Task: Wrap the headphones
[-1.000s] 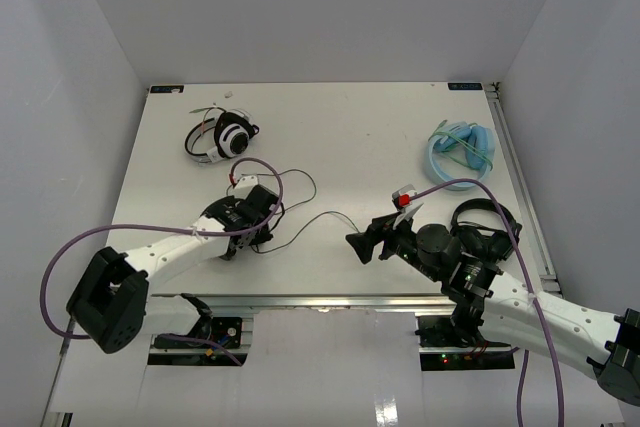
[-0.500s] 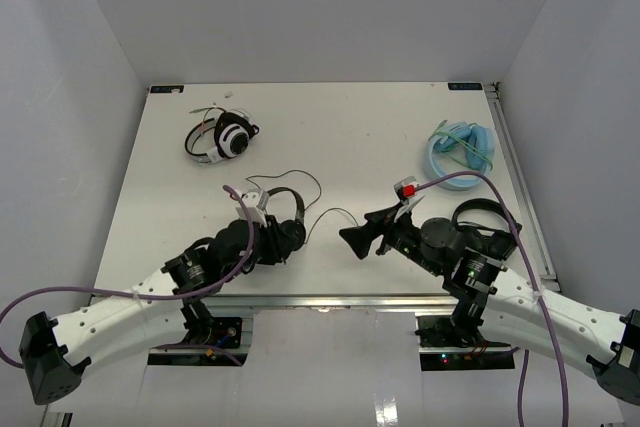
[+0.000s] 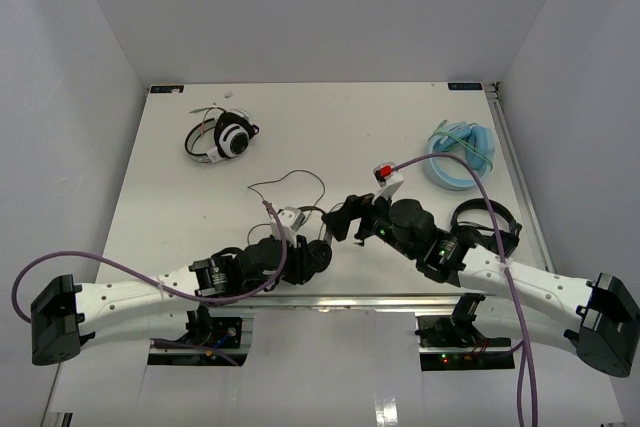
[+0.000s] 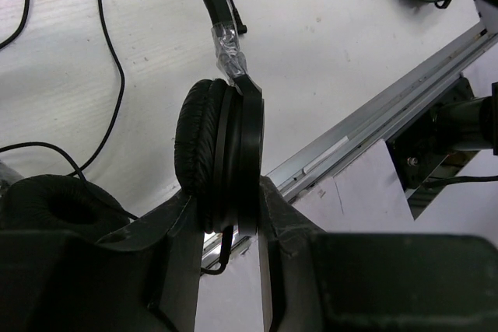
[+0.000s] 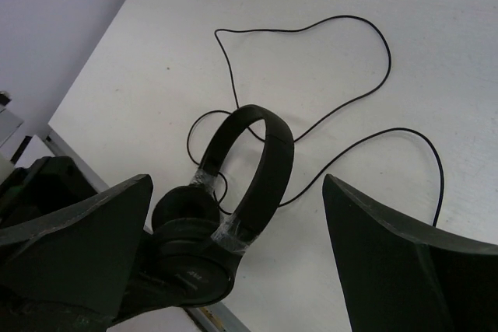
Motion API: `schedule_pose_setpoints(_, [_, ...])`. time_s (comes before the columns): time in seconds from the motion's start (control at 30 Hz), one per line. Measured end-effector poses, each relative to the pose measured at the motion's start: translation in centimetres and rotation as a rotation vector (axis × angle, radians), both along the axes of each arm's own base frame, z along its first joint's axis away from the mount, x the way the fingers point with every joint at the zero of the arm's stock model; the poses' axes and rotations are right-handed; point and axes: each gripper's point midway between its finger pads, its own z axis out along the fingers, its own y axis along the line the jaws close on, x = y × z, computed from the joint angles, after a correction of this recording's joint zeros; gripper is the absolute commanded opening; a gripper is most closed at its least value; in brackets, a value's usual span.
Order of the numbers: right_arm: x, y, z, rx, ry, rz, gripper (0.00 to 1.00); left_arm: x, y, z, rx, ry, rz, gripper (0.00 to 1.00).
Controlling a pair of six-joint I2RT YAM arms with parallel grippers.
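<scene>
The black headphones [image 5: 261, 153] hang above the table just behind its front edge, headband up. One earcup [image 4: 222, 153] is pinched between the fingers of my left gripper [image 4: 226, 219]. That earcup shows small pale lettering. The long black cable [image 5: 342, 18] lies in loose loops on the table behind them and also shows in the left wrist view [image 4: 122, 83]. My right gripper [image 5: 237, 246] is wide open and empty, its fingers on either side of the headphones without touching them. In the top view the left gripper [image 3: 315, 247] and right gripper [image 3: 345, 222] are close together at front centre.
A white-and-black pair with green cable [image 3: 225, 137] lies at the back left. A pale blue pair [image 3: 460, 152] lies at the back right. Another black pair [image 3: 487, 227] lies beside the right arm. A metal rail [image 3: 350, 299] runs along the table's front edge.
My left arm swung right from the left centre to the front middle, carrying the headphones and dragging the cable. My right gripper moved left and slightly back to the headphones, staying open.
</scene>
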Motion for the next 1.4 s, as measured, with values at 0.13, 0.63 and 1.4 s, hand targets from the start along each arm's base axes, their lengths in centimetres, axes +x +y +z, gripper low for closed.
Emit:
schedule_pose_setpoints(0.13, [0.6,0.0,-1.4,-0.024,0.032,-0.038,0.99,-0.3,-0.5,-0.1,0.025,-0.022,0.002,0.0])
schedule_pose_setpoints(0.63, [0.4,1.0,-2.8,0.063,0.118,-0.05,0.88,0.0,-1.4,2.2,-0.035,-0.087,0.027,0.0])
schedule_pose_setpoints(1.4, [-0.1,3.6,-2.7,0.129,0.127,0.041,0.08,-0.5,-1.5,3.0,-0.064,-0.132,-0.016,0.72])
